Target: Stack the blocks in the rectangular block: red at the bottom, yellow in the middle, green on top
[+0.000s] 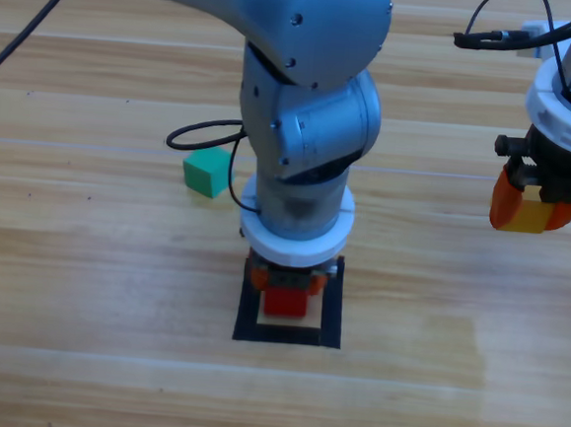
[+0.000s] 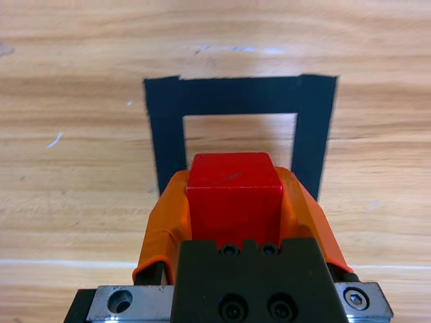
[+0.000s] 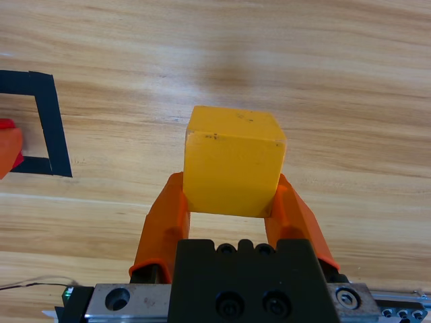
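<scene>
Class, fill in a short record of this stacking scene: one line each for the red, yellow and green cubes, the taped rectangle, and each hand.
red cube: gripped in the left hand, over the rectangle
yellow cube: gripped in the right hand, off to the right of the rectangle
green cube: alone on the table, up-left of the rectangle
taped rectangle: black outline, wood showing in its middle
left hand: shut on the red cube
right hand: shut on the yellow cube
stack: not yet begun

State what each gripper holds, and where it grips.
Left gripper: red cube, by two opposite side faces. Right gripper: yellow cube, by its upper opposite sides.
</scene>
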Robot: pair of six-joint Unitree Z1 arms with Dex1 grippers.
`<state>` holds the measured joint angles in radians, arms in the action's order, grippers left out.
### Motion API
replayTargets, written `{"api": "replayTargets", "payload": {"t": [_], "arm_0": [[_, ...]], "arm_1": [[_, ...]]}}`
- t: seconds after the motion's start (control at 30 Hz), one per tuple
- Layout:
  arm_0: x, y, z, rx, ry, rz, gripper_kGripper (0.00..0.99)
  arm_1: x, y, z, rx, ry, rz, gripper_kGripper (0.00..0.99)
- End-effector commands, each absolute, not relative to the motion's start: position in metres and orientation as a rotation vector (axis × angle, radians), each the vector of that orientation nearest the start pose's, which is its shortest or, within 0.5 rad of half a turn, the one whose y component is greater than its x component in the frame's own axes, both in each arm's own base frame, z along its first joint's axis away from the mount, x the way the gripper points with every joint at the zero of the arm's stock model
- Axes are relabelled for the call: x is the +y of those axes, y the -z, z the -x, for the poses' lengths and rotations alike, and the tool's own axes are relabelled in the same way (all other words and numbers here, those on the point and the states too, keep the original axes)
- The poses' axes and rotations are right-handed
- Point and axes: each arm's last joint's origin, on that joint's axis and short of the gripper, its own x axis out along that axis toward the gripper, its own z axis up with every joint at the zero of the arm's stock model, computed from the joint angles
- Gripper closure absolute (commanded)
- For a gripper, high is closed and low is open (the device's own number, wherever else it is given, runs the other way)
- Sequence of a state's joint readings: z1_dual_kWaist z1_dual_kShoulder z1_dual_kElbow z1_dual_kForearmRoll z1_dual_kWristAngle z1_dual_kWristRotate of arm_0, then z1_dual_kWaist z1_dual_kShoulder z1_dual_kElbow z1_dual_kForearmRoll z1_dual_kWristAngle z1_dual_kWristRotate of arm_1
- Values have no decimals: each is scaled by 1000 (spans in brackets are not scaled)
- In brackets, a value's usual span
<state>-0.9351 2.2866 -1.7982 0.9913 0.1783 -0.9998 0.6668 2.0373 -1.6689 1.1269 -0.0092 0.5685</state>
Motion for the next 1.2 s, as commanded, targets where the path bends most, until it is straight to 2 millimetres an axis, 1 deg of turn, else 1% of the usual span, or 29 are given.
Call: {"api": "replayTargets", "payload": {"t": [0.03, 0.5, 0.73, 1.2], "arm_0": [[-374, -192, -269, 1376, -31, 10, 990], [-376, -177, -268, 1382, -42, 1, 990], [-374, -168, -267, 1384, -49, -6, 990], [-373, -169, -267, 1376, -52, -6, 990]], "arm_1": [[245, -262, -301, 1528, -107, 91, 758], [245, -261, -301, 1532, -109, 89, 758], [246, -261, -301, 1534, -111, 87, 758], [246, -260, -301, 1536, -112, 87, 758]]}}
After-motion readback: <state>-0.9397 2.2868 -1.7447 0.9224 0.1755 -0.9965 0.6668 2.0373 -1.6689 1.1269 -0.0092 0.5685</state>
